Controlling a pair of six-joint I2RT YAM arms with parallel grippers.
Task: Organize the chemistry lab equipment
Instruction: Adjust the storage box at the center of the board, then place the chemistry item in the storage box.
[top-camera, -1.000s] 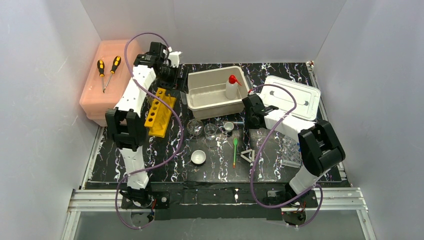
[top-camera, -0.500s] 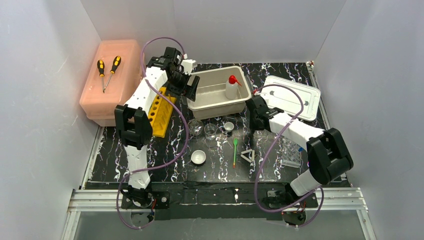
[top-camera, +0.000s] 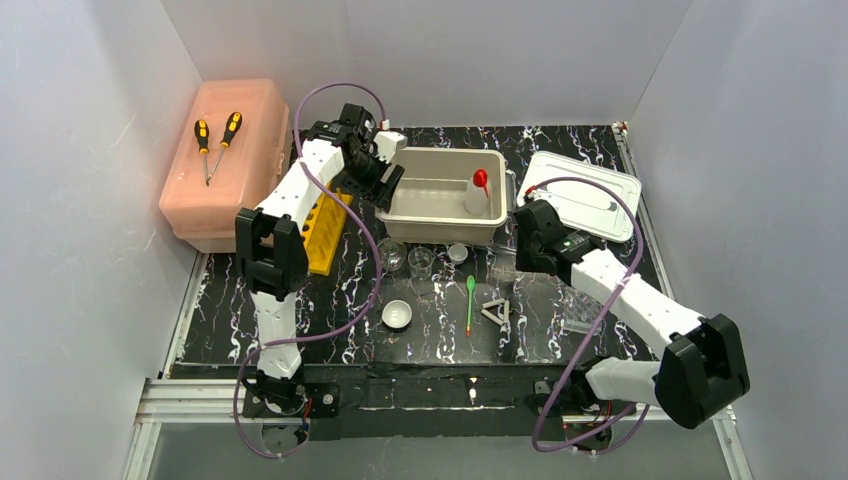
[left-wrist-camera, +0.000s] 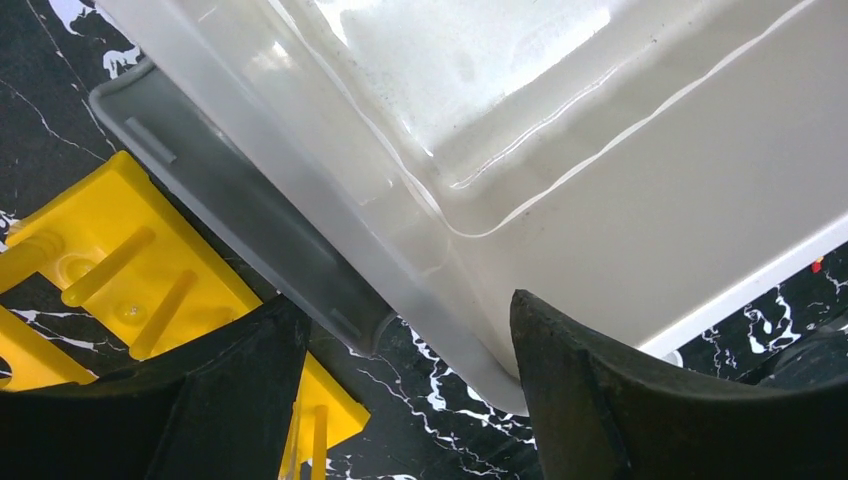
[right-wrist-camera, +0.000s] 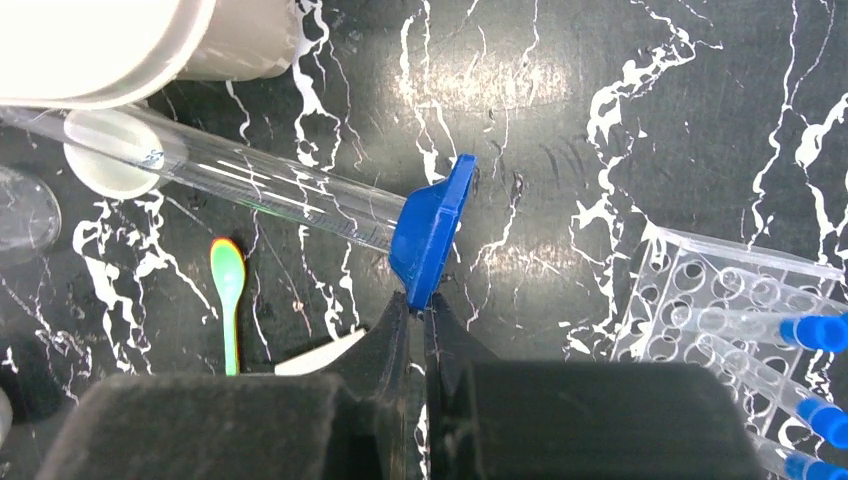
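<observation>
My right gripper (right-wrist-camera: 418, 300) is shut on the edge of the blue cap (right-wrist-camera: 432, 230) of a clear glass tube (right-wrist-camera: 240, 180) that is held up above the black table. In the top view that gripper (top-camera: 530, 250) is just right of the tub. My left gripper (left-wrist-camera: 405, 300) is open, its jaws either side of the near-left corner of the white tub (left-wrist-camera: 600, 150), beside the yellow rack (left-wrist-camera: 110, 250). The red-capped bottle (top-camera: 478, 195) stands inside the tub (top-camera: 440, 222). In front of the tub are a flask (top-camera: 390, 255), the white bowl (top-camera: 398, 315), green spoon (top-camera: 470, 303) and white triangle (top-camera: 496, 311).
A clear rack of blue-capped tubes (right-wrist-camera: 730, 310) lies right of the right gripper. A white lid (top-camera: 585, 195) sits at the back right. The pink box (top-camera: 218, 160) with two screwdrivers (top-camera: 215, 140) fills the back left. White walls enclose the table.
The left gripper swung from the yellow rack's far end to the tub's corner and narrowed. The tub slid a little nearer and squared up, bottle with it. The right gripper closed on the blue cap.
</observation>
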